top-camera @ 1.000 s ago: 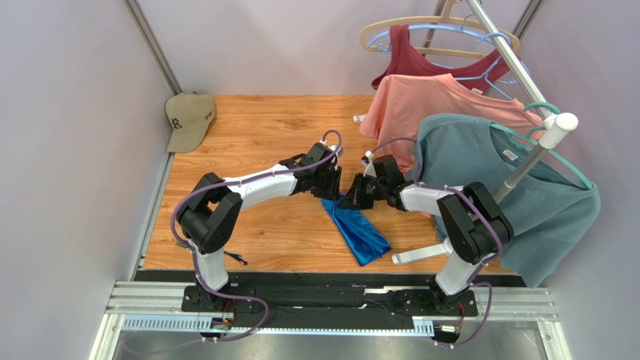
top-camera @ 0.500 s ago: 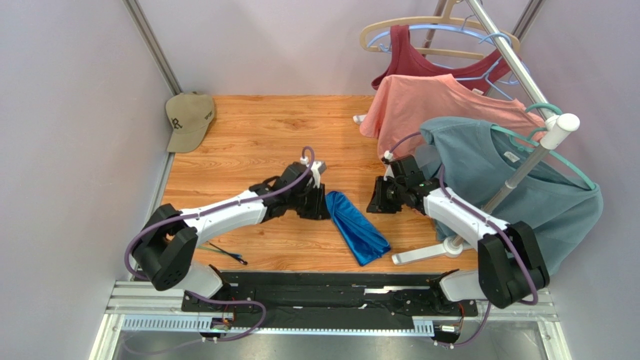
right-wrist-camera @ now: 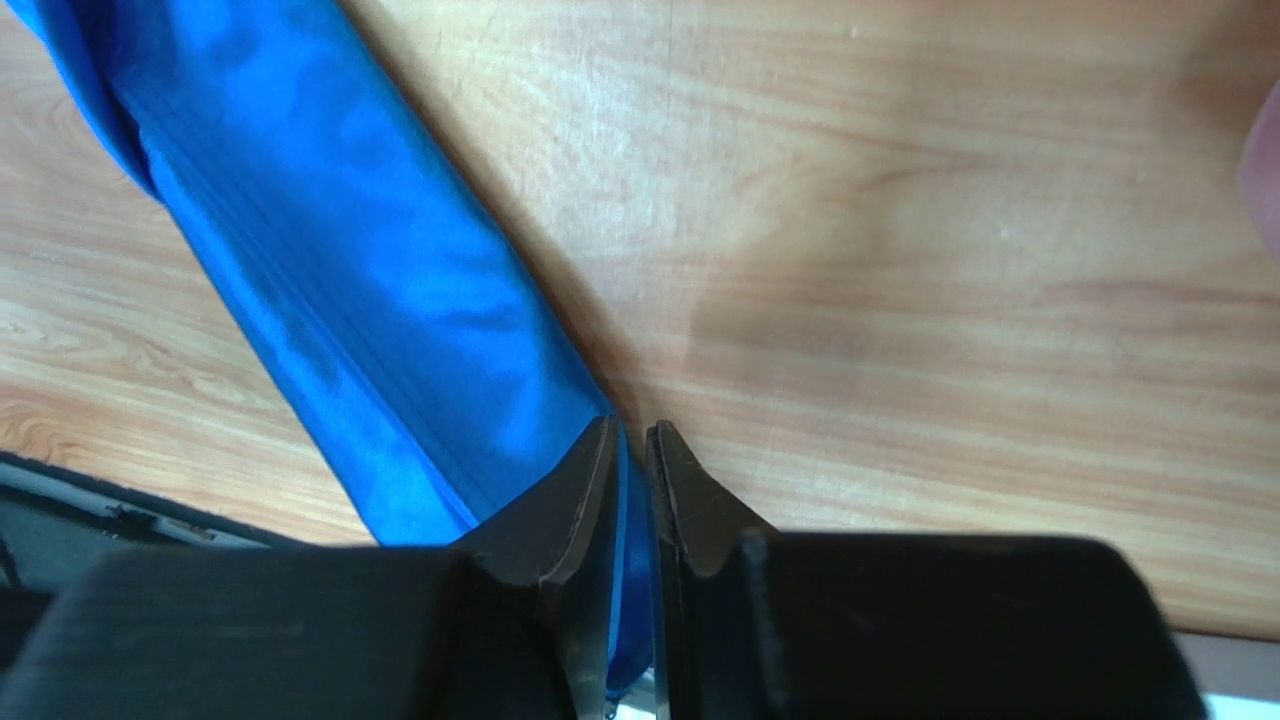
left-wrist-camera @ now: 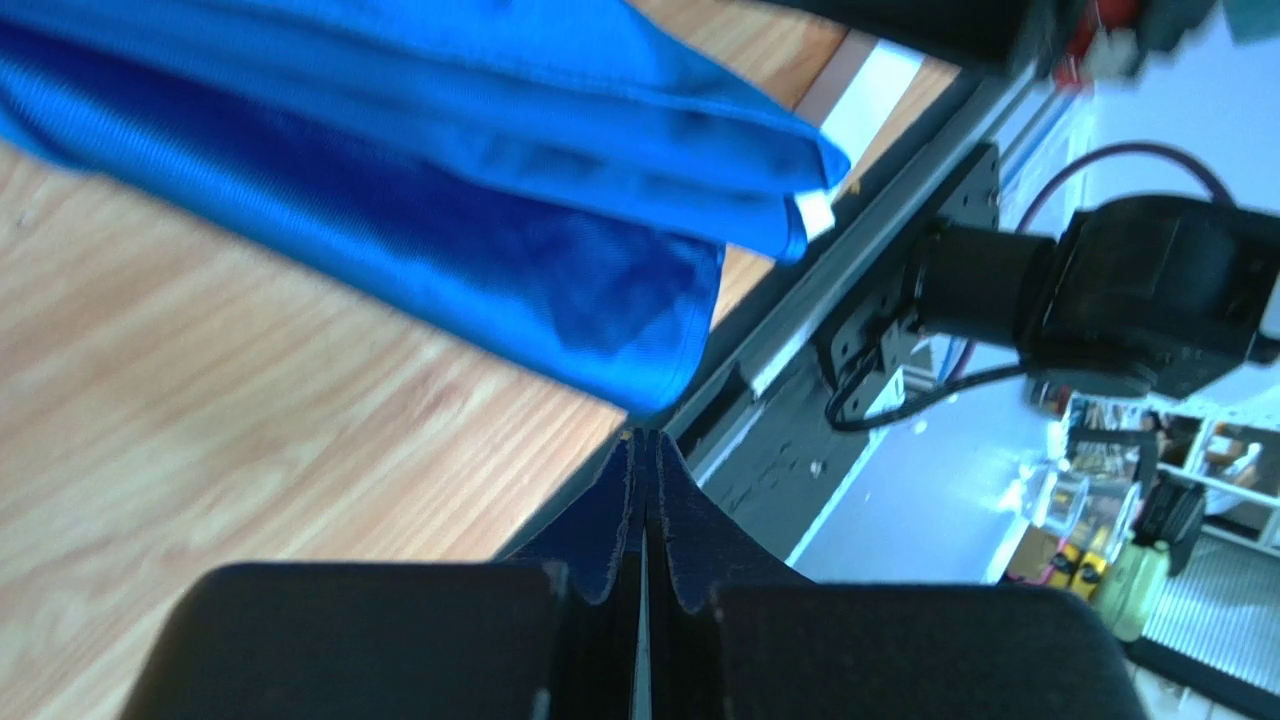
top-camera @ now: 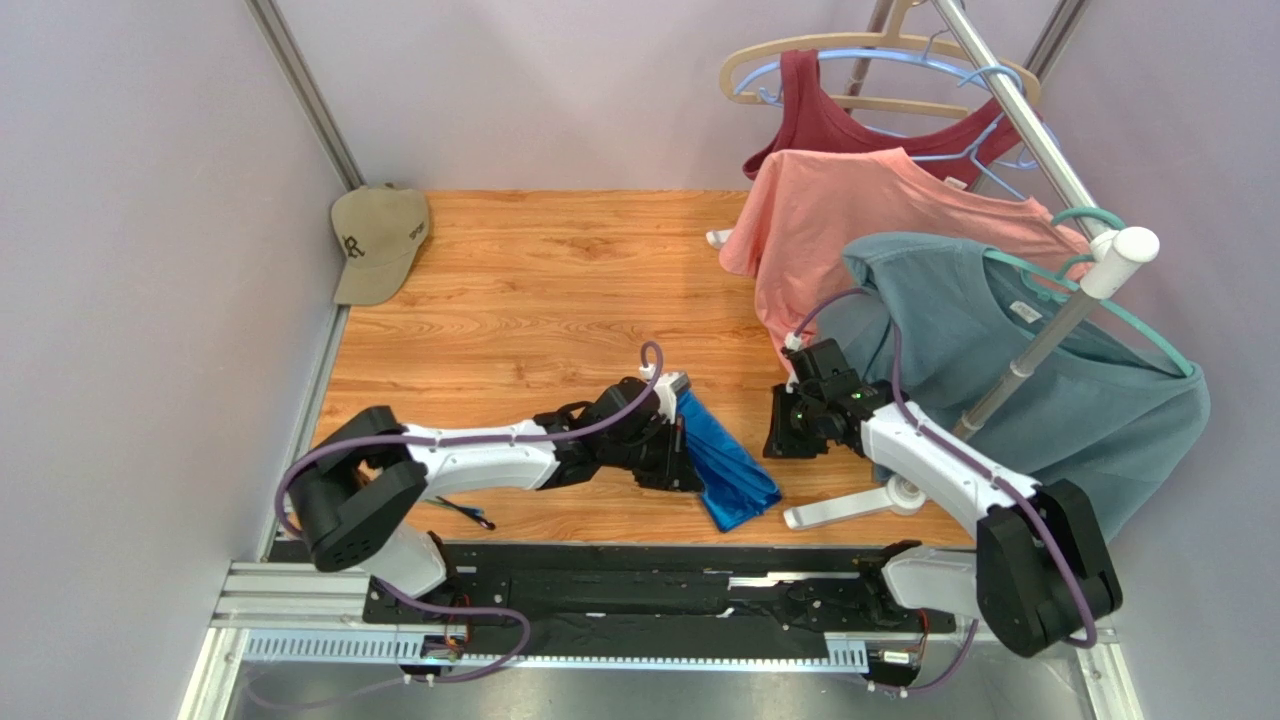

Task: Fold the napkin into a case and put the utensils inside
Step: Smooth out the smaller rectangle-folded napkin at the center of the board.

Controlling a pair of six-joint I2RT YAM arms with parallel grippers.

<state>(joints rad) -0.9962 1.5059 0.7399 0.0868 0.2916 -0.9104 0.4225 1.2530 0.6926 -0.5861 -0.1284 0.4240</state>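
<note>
- Napkin (top-camera: 729, 477): folded into a narrow strip, flat on the table (top-camera: 511, 285) close to the front edge, between the two grippers.
- Left gripper (left-wrist-camera: 646, 444): fingers pressed together, nothing between them. The tip is right at the strip's left edge.
- Right gripper (right-wrist-camera: 631, 438): fingers a thin slit apart, nothing visibly clamped. It sits just right of the strip.
- Utensils (top-camera: 470, 515): thin dark sticks near the front edge, well left of the napkin.
- Risk: the closed left tip could shove the strip instead of lifting a layer, so the fold opens or the cloth slides toward the edge.
- Risk: the cloth looks slick and layered, and pinching every layer at once leaves no pocket.
- Risk: the right arm is near the hanging grey-green shirt (top-camera: 1052, 390) and the white rack foot (top-camera: 842, 507), so it could snag.
- Hard to see: which end is the pouch mouth.
- Hard to see: the utensil count, since the left arm covers part of them.
- Hard to see: blue shows through the right slit. It's probably cloth lying beyond, not sure.
</note>
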